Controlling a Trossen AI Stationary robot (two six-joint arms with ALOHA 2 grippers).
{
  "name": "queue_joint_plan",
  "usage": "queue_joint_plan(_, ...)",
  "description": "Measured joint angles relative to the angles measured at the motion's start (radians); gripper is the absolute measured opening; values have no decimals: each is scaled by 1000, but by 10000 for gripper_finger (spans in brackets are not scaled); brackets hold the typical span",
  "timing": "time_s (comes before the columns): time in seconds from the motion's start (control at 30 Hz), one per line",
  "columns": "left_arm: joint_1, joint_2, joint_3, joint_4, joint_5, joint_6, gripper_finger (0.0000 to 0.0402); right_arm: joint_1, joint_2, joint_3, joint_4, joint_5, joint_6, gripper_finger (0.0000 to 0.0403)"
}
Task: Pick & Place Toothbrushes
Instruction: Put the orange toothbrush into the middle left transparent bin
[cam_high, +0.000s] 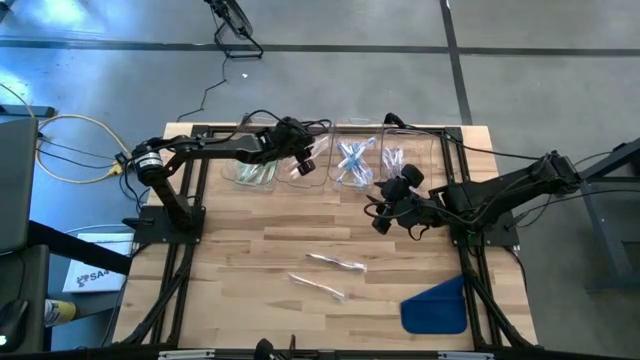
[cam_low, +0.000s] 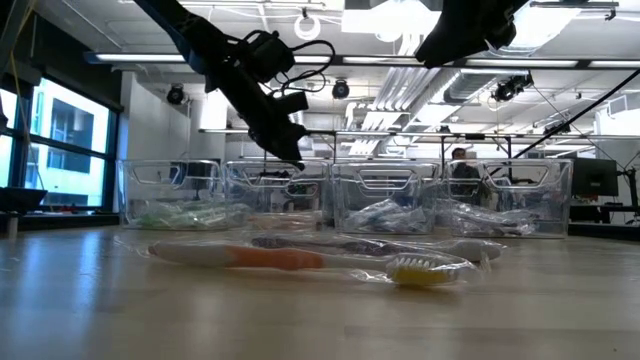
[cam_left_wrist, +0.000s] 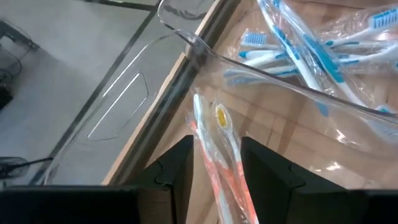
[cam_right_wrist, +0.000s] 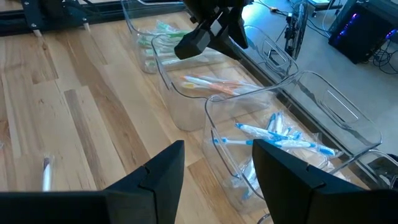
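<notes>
High view: the wooden counter (cam_high: 250, 250) takes up the middle of the frame, and everything below is placed by the row of four clear bins (cam_high: 335, 160) along its far edge.

Left arm reaches over the second bin from the left; the left gripper (cam_high: 305, 160) hangs above that bin, fingers apart. In the left wrist view its fingers (cam_left_wrist: 177, 168) stand either side of two orange-pink toothbrushes (cam_left_wrist: 217, 155) without visibly pressing them; the brushes' lower ends are cut off by the frame, so I cannot tell whether they rest on the bin floor. The clear wall makes it hard to say where the bin ends.

Right arm waits just in front of the row, the right gripper (cam_high: 395, 205) near the third bin, fingers apart and holding nothing.

The blue cloth (cam_high: 437, 307) lies well in front of the bins, at the counter's near right corner.

Toothbrushes: green ones (cam_high: 258, 175) in the leftmost bin, blue ones (cam_high: 355, 162) in the third; those in the fourth are too faint to tell colour. Two loose brushes (cam_high: 335, 263) lie on open counter between the bins and the near edge, apart from each other, with bare wood all around. In the low view the nearer one (cam_low: 300, 260) partly hides the other.
</notes>
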Motion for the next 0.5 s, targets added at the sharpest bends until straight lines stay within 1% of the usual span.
queue_joint_plan(0.13,0,-2,0,1,2,35,129,0,0,0,0,2,0,183)
queue_joint_plan(0.27,0,-2,0,1,13,118,129,0,0,0,0,4,0,183)
queue_joint_plan(0.5,0,-2,0,1,14,129,129,0,0,0,1,6,0,183)
